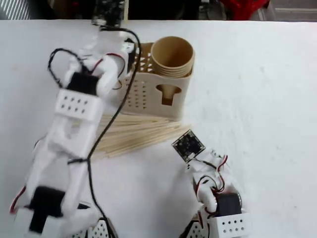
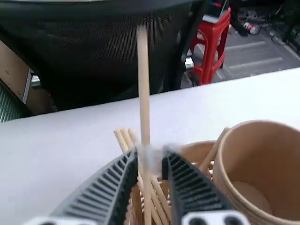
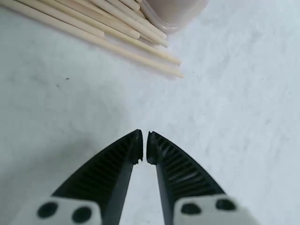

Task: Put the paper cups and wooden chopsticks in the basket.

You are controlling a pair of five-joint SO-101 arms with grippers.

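Note:
My left gripper [image 2: 150, 157] is shut on one wooden chopstick [image 2: 143, 84], held upright over the basket's left compartment, where several chopsticks [image 2: 124, 138] stand. A stack of paper cups [image 1: 172, 55] sits in the right compartment of the cream perforated basket [image 1: 148, 94]; the top cup [image 2: 262, 164] is just beside my left fingers. A pile of loose chopsticks [image 1: 133, 134] lies on the table in front of the basket. My right gripper [image 3: 144, 140] is shut on nothing, low over bare table a short way from the chopstick tips [image 3: 159, 58].
The white table [image 1: 267, 99] has free room to the right of the basket. The left arm [image 1: 74, 114] stretches over the left part of the pile. The right arm [image 1: 213, 188] sits at the front right. A black chair and red stool stand beyond the far edge.

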